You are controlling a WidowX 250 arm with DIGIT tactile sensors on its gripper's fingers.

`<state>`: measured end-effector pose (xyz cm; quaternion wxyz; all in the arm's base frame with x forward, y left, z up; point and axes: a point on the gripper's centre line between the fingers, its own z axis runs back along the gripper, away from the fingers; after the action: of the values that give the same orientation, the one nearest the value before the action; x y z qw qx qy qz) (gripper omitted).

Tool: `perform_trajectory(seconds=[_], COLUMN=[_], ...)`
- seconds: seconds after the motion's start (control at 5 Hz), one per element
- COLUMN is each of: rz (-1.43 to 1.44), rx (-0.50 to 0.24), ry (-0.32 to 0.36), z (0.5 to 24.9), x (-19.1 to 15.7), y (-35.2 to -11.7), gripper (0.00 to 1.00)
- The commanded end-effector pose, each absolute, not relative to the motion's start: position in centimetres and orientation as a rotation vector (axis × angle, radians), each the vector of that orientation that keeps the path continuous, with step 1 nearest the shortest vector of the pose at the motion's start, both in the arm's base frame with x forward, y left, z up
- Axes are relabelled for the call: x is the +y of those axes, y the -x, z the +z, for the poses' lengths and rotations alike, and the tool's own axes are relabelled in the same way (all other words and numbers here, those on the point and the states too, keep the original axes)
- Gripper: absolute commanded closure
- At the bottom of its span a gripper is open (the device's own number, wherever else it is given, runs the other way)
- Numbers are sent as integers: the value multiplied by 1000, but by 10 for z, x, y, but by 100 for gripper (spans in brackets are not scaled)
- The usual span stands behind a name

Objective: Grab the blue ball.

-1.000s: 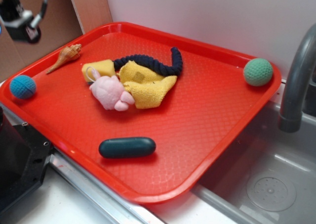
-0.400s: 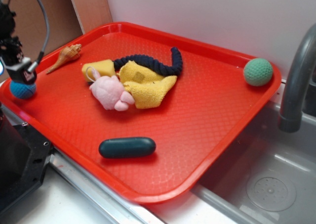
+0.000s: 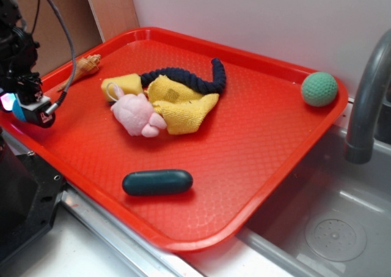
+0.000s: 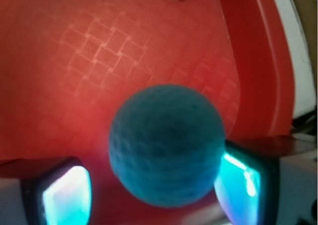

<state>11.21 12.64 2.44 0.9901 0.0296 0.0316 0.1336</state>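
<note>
The blue ball, round with a knitted surface, fills the middle of the wrist view and lies on the red tray near its raised rim. My gripper is open and straddles the ball. The left pad stands a little clear of it, and the right pad sits at its edge. In the exterior view the gripper is low at the tray's left corner and hides nearly all of the ball; only a blue sliver shows.
On the tray lie a seashell, a pink plush, a yellow cloth, a dark rope, a teal capsule and a green ball. A faucet and sink are at right.
The gripper has come down from the upper left onto the blue ball, which lay in plain sight a second ago and is now almost hidden between the fingers. Nothing else moved.
</note>
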Motion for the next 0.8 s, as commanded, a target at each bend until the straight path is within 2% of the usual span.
perform_trajectory(seconds=[0.0, 0.2, 0.4, 0.6], rz=[223, 196, 142, 70], rx=[41, 17, -40, -139], ry=[-123, -129, -131, -140], z=[25, 32, 50, 91], x=[126, 123, 116, 94], y=[-124, -126, -131, -146], gripper=[100, 100, 100, 100])
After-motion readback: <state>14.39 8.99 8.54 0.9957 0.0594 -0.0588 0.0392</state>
